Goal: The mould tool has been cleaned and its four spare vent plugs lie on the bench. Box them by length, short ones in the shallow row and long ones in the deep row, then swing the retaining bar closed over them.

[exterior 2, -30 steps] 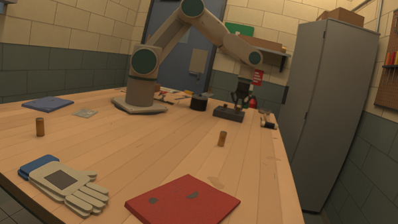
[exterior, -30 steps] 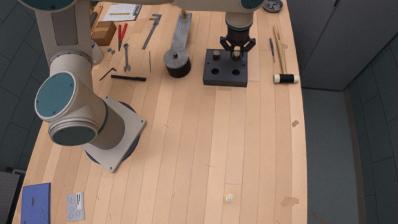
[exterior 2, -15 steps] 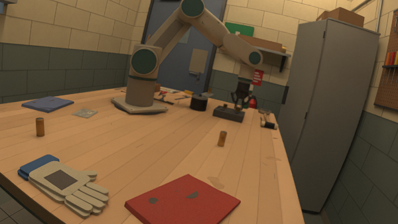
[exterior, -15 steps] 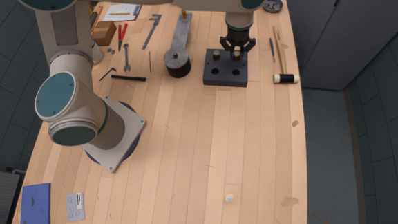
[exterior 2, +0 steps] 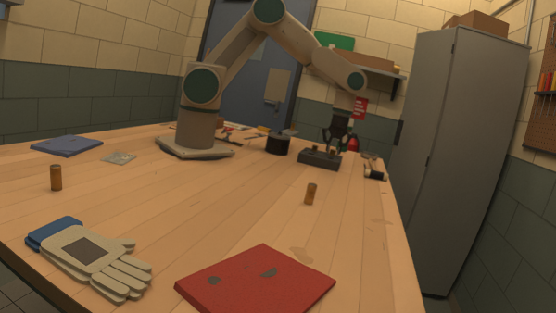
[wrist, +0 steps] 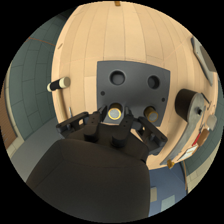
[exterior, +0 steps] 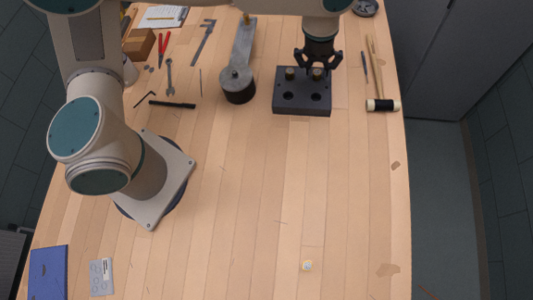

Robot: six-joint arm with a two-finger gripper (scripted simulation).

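Two brass vent plugs sit in the far row of the dark block (exterior: pixel 302 90): one (exterior: pixel 290 71) on the left, one (exterior: pixel 317 72) on the right. The near row's two holes (exterior: pixel 288 96) (exterior: pixel 316 97) hold nothing. Two more plugs stand upright on the bench, one mid-table (exterior 2: pixel 310 193) and one near the left edge (exterior 2: pixel 56 177). The retaining bar (exterior: pixel 241 42) points away from the block on its round pivot post (exterior: pixel 238 86). My gripper (wrist: pixel 114 115) is straddling the right-hand seated plug (wrist: pixel 114 113). Its fingers are open and hold nothing.
My arm's base plate (exterior: pixel 155 185) takes up the bench's left middle. A mallet (exterior: pixel 382 104) lies right of the block. Hand tools (exterior: pixel 169 76) lie behind the base. A red pad (exterior 2: pixel 255 282), gloves (exterior 2: pixel 92 261) and a blue pad (exterior 2: pixel 66 144) lie on the bench's other end.
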